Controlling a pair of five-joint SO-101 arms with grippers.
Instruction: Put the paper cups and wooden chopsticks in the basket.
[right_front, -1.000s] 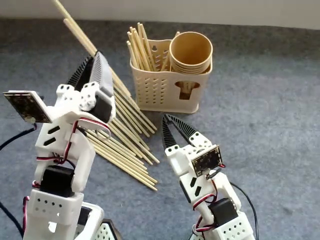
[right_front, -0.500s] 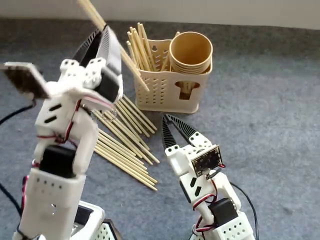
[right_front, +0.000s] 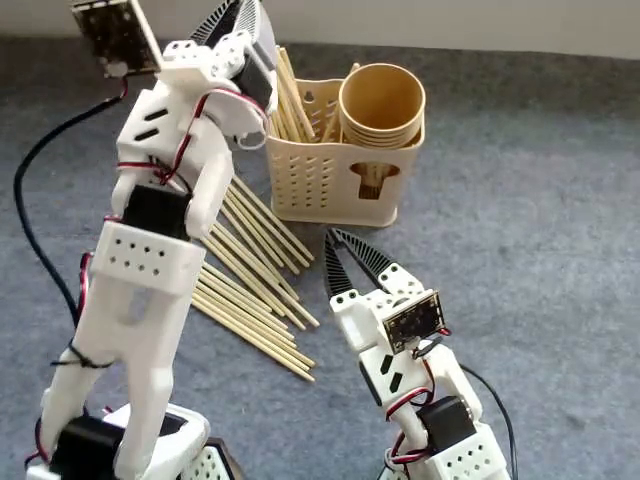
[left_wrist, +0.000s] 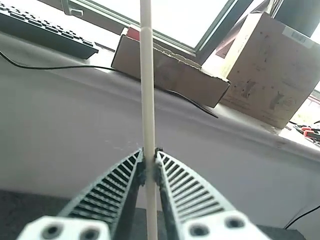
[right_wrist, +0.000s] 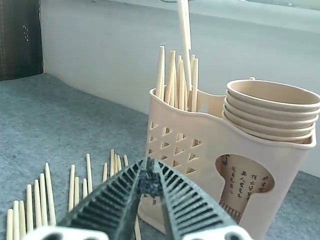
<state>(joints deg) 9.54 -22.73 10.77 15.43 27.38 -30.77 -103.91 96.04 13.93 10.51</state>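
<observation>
Starting nearest the high camera, the right tool (right_front: 336, 240) is seen parked low over the counter (right_front: 540, 250) just in front of the basket, its jaws pressed together on nothing; it has not been moved in the last second. Beside it, the loose chopsticks (right_front: 255, 285) are fanned out on the counter, mostly parallel and touching, and are yet to be collected. Behind them the basket (right_front: 310, 185) is stood upright. The paper cups (right_front: 382, 100) are nested in one compartment, so that part of the task is judged done, and the standing chopsticks (right_front: 290, 95) are leaned in the other.

Farthest back, the left tool (left_wrist: 149, 159) is clamped tight on the held chopstick (left_wrist: 146, 75), which is carried nearly upright. Within the last second this arm, already well above the pile, has been raised a little and swung across, so that the stick is now brought over the chopstick compartment. Whether its lower end is already among the standing ones or just above them cannot be told. A release is judged to be called for next, after which the pile must be returned to.
</observation>
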